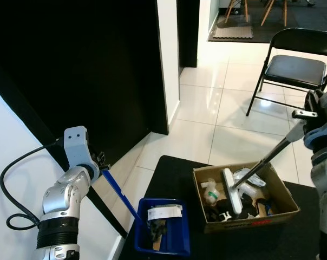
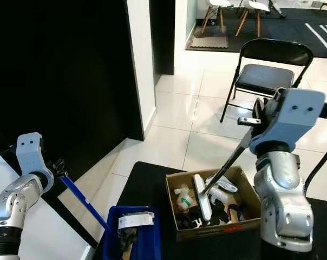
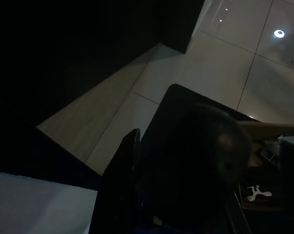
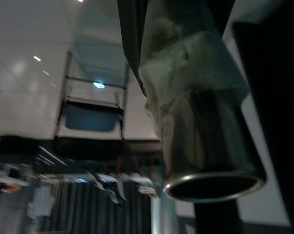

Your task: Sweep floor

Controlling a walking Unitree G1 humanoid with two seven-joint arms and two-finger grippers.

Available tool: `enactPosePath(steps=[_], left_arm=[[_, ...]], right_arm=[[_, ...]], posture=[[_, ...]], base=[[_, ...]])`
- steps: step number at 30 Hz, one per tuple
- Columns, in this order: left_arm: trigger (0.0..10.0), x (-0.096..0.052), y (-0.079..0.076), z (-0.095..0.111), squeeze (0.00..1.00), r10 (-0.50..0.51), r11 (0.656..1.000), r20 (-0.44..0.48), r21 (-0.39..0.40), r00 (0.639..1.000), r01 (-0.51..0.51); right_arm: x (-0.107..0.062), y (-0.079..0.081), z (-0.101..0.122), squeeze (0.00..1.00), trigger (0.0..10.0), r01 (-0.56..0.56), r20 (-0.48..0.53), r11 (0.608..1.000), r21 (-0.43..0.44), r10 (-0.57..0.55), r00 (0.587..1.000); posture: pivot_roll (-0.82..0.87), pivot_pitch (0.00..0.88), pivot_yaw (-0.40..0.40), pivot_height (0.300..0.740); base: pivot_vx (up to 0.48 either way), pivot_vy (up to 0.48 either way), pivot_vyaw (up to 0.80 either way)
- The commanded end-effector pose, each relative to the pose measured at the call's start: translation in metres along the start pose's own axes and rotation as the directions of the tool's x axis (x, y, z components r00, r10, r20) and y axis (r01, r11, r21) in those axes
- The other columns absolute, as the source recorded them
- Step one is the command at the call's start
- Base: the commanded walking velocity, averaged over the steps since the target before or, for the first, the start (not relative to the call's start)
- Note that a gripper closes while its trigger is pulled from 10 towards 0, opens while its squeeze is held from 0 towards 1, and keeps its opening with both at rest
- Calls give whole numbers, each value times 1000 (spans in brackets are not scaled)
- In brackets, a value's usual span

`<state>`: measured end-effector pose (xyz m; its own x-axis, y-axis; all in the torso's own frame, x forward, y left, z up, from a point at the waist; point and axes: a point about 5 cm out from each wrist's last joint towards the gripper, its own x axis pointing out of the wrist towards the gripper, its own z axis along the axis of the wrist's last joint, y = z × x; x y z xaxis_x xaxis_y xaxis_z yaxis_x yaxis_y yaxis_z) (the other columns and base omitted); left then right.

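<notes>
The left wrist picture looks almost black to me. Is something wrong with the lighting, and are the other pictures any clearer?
Left wrist view: very dark, with pale floor tiles and ceiling-light glints showing. Right wrist view: blurred, the broom handle looming out of focus, the folding chair soft. Both eye views: sharp and bright, with glare on the tiles near the chair, and the cardboard box clear.

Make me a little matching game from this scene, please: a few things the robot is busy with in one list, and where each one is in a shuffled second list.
Things:
1. broom head
2. blue dustpan
3. folding chair
4. cardboard box

Places:
A. standing on the white tiles behind
B. held in the air just above the box
C. on the black mat, holding litter, on the robot's right
D. on the black mat, its handle held by the left gripper

Pairs: 1-B, 2-D, 3-A, 4-C
</notes>
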<state>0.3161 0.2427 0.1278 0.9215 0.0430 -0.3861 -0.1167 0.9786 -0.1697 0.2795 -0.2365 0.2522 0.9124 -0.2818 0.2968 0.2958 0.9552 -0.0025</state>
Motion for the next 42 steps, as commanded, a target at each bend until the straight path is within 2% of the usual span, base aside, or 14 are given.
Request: enactPosePath(steps=[1,3,4,5,6,8,11,13,17,21,25,31,34,42], left_arm=[[10000,-2,5,7,0,4,1000,27,19,1000,-4],[10000,0,3,5,0,-7,1000,21,21,1000,7],[10000,0,3,5,0,-7,1000,21,21,1000,7],[10000,0,1,5,0,-13,1000,20,22,1000,13],[10000,0,1,5,0,-13,1000,20,22,1000,13],[10000,2,-2,6,0,-26,999,25,26,999,25],[10000,2,-4,7,0,-34,999,33,35,999,33],[10000,3,-6,9,0,-50,998,44,47,998,48],[10000,3,-6,10,0,-64,997,50,54,997,62],[10000,2,-10,8,0,-95,993,51,74,994,91],[10000,3,-12,6,0,-100,992,47,76,994,96],[10000,5,-15,5,0,-114,990,43,82,993,110],[10000,6,-16,6,0,-123,989,51,85,991,118],[10000,4,-17,6,0,-133,988,65,93,989,127]], right_arm=[[-1,-21,8,0,10000,114,43,989,-93,-110,993],[-2,-40,7,0,10000,197,49,968,-155,-192,980],[-2,-40,7,0,10000,197,49,968,-155,-192,980],[-4,-48,4,0,10000,232,47,957,-177,-227,973],[-4,-48,4,0,10000,232,47,957,-177,-227,973],[-10,-59,-4,0,10000,282,8,939,-197,-286,958],[-13,-61,-9,0,10000,296,-21,936,-192,-306,952],[-23,-62,-21,0,10000,327,-104,925,-192,-350,931],[-33,-62,-34,0,10000,351,-169,915,-200,-385,907],[-65,-65,-76,0,10000,396,-297,878,-267,-466,833],[-77,-71,-90,0,10000,422,-327,859,-290,-503,800],[-73,-75,-86,0,10000,433,-302,856,-284,-508,807],[-67,-71,-82,0,10000,425,-287,867,-259,-490,823],[-63,-64,-85,0,10000,405,-289,882,-240,-463,838]], posture=[[-86,88,87,740],[-93,88,90,740],[-93,88,90,740],[-93,88,90,740],[-93,88,90,740],[-95,87,91,740],[-95,86,92,740],[-96,86,92,740],[-96,86,92,740],[-95,85,87,740],[-98,86,91,740],[-102,84,99,740],[-100,80,99,740],[-100,80,99,740]], base=[[0,0,0],[0,0,0],[0,0,0],[0,0,0],[0,0,0],[0,0,0],[0,0,0],[0,0,0],[0,0,0],[0,0,0],[0,0,0],[0,0,0],[0,0,0],[0,0,0]])
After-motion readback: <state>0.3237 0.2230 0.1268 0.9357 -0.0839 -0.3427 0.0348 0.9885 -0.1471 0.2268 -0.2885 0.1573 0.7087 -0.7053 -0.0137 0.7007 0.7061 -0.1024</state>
